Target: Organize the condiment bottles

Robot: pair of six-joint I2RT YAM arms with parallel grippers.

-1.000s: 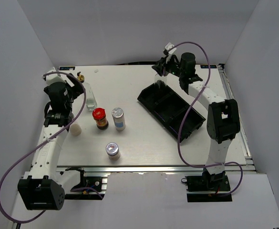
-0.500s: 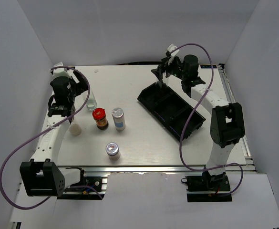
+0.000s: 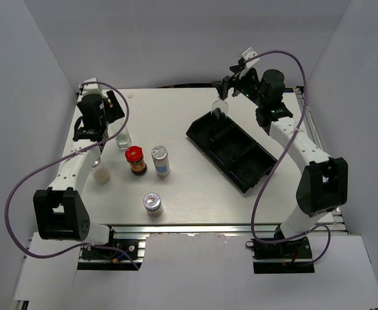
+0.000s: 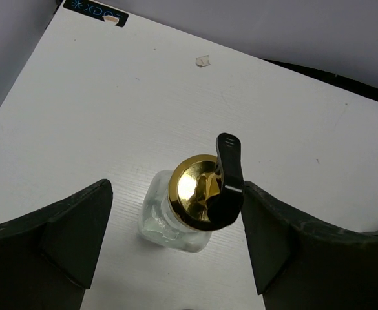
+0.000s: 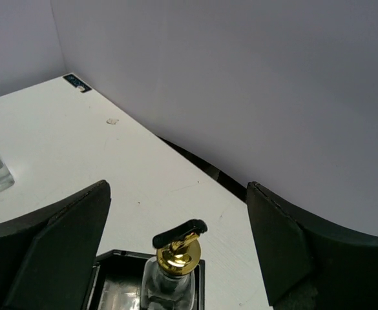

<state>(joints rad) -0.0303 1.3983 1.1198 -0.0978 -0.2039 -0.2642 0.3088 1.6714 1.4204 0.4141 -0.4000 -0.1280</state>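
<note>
One bottle is newly set in the tray, right gripper spread above it; left gripper, spread, straddles the second bottle

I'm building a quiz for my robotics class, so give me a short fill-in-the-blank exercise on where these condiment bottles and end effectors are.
1. The glass bottle below the right end effector stands in the black ____.
2. The dark jar beside a silver-capped shaker has a ____ lid.
3. The left end effector, jaws either side of a second bottle, is ____, not shut.
Missing words: tray; red; open.
</note>
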